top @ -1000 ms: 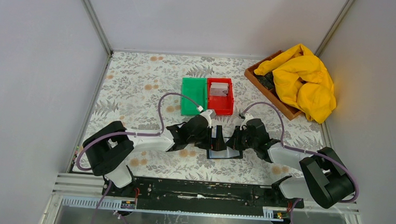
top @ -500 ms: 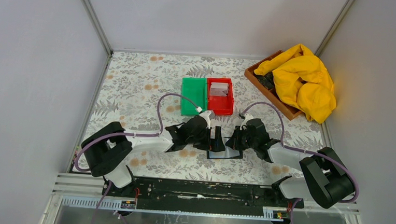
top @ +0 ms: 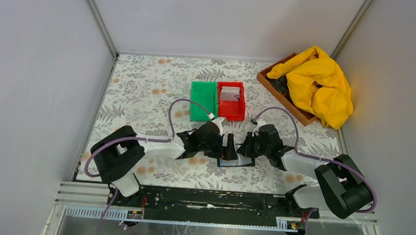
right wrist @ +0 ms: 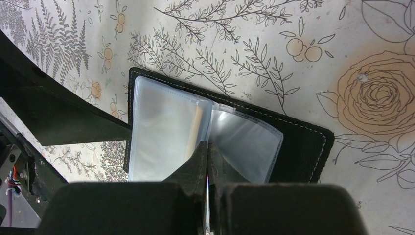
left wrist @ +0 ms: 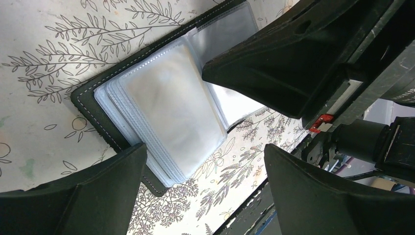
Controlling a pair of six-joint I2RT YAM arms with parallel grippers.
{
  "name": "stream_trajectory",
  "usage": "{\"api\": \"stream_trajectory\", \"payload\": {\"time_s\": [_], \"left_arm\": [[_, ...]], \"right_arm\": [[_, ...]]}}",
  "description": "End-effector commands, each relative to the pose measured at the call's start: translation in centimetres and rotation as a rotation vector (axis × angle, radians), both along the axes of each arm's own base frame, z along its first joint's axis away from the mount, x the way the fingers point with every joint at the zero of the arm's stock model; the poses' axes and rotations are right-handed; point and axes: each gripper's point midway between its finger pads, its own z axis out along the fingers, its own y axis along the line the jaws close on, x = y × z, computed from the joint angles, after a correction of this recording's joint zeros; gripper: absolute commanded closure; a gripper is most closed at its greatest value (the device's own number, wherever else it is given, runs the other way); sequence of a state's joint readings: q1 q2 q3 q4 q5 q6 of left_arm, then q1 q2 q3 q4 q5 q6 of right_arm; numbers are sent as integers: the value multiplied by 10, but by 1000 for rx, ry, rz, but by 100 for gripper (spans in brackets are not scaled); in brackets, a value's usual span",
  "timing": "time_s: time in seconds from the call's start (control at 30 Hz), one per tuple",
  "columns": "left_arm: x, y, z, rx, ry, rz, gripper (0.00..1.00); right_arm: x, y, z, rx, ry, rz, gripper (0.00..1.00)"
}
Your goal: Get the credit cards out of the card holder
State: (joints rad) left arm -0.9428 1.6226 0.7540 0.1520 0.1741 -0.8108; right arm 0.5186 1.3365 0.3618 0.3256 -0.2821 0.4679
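Card holder (top: 236, 161) lies open and flat on the floral tabletop (top: 142, 91) in your overhead view, close to the arm bases, with the left end effector (top: 221, 145) and right end effector (top: 244, 147) meeting directly over it. Behind them sit a green bin (top: 203, 102) and a red bin (top: 231, 105) side by side, touching; a grey-white card (top: 229, 93) lies in the red one. A yellow cloth (top: 319, 83) is heaped over a wooden tray (top: 283, 97) at the far right. In your left wrist view, the left end effector (left wrist: 204, 148) is released, its fingers (left wrist: 73, 205) spread wide on either side of the stack of clear sleeves (left wrist: 171, 107); the right end effector (left wrist: 274, 63) crosses above. In your right wrist view, the right end effector (right wrist: 206, 149) is clenched, its tips set at the fold between the sleeves (right wrist: 161, 132). You cannot tell whether a sleeve is pinched. A brownish strip (right wrist: 195, 125) shows beside the fold.
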Motion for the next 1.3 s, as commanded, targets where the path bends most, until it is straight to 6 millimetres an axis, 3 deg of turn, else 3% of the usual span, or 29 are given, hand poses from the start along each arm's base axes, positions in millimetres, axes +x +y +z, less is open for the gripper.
{"api": "stream_trajectory", "payload": {"time_s": [0.0,0.5,0.73,0.87,1.07,1.27], "left_arm": [[5,-15,7,-44,-22,-15,3],[9,-29,21,-81,-22,-34,3],[13,-35,26,-117,-37,-28,3],[15,-38,29,-131,-48,-28,3],[14,-42,27,-144,-39,-36,3],[13,-32,33,-120,-58,-24,3]], "right_arm": [[8,5,9,15,-22,10,100],[8,5,10,18,-25,6,100],[25,-25,30,-51,-163,-152,100],[28,-32,38,-55,-201,-193,100],[28,-32,39,-52,-207,-190,100],[22,-19,29,-33,-152,-124,100]]}}
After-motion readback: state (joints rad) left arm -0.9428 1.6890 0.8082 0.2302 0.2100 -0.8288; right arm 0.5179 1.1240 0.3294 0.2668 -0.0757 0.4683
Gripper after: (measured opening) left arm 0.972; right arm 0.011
